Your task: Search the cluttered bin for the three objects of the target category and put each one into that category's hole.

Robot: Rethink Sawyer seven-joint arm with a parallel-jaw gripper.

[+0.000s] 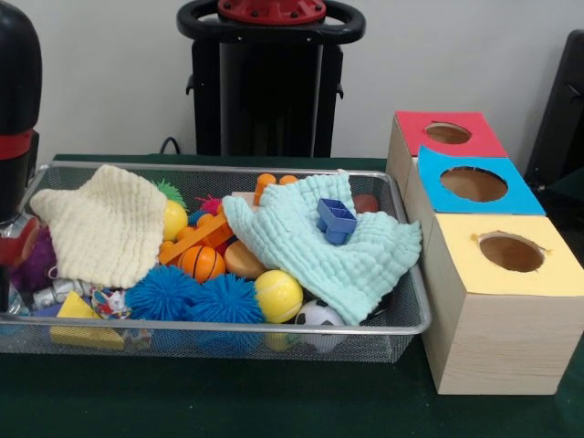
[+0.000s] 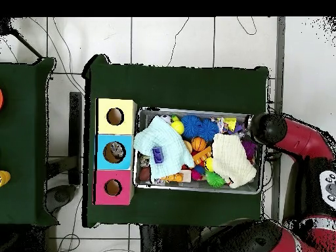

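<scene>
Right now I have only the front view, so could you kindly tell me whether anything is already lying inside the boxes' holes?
Observer: From overhead, the blue hole shows something greyish inside; the yellow hole and the red hole look dark and bare.
Operator: Thank you. Where is the arm?
Observer: The arm ends at the bin end nearest the cream cloth.
</scene>
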